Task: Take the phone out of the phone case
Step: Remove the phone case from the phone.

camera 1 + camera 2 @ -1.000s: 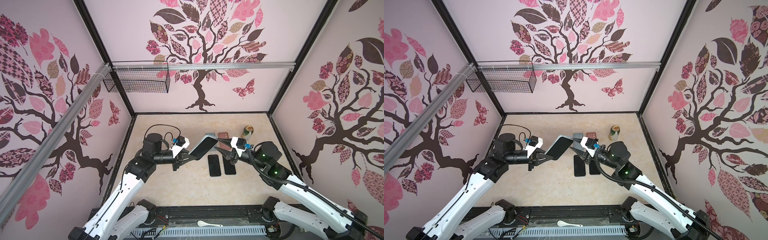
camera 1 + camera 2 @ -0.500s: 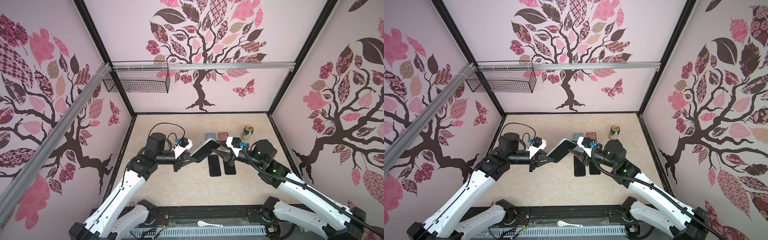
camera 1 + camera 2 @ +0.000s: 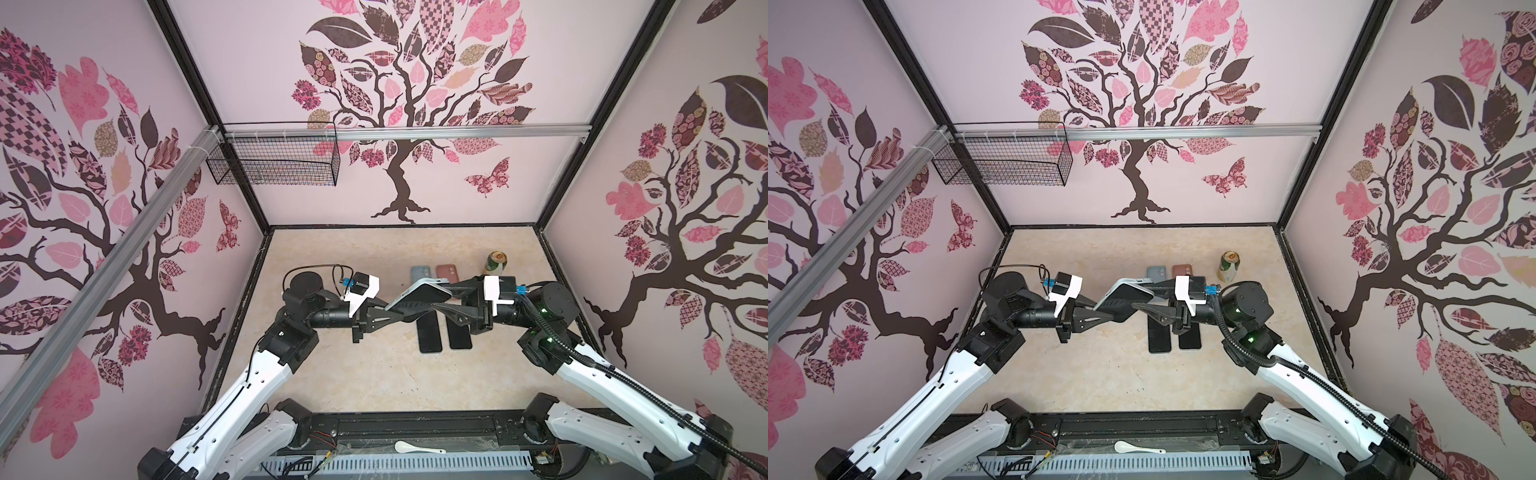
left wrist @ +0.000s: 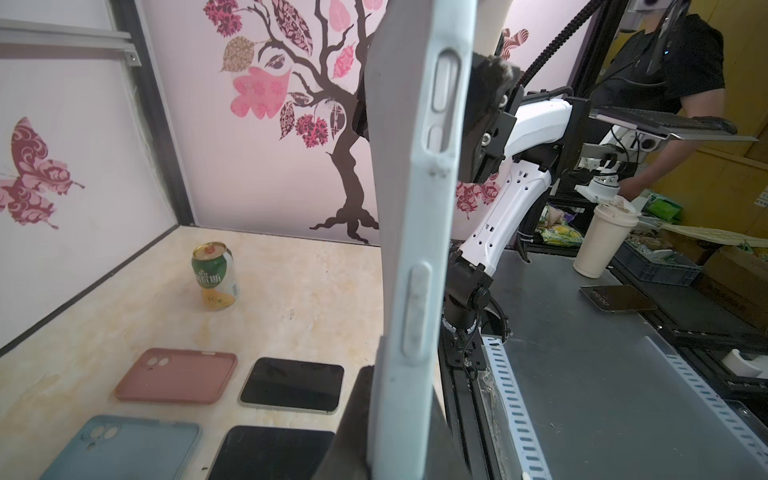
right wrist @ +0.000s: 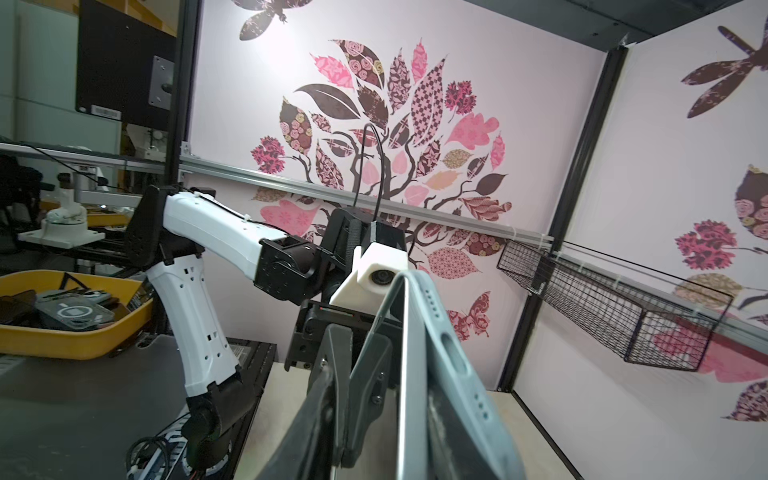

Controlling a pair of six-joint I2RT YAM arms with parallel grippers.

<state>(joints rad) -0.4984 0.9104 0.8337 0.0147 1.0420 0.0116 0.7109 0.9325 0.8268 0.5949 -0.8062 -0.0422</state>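
Left gripper (image 3: 395,313) is clenched on one end of the pale blue, matte, round-cornered phone case (image 3: 424,293). The case hangs tilted above the table, left of the can (image 4: 214,276), with the glossy dark phone (image 3: 1123,305) seated in it. Right gripper (image 3: 442,297) straddles the end nearer the can, but I cannot tell if it pinches; the can's green label bears white characters I cannot read.

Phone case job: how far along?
Done: blue case and pink case lie empty, two bare phones beside them. In hand: left gripper holds a cased phone aloft; right gripper straddles its other end. Remaining: phone not yet out.
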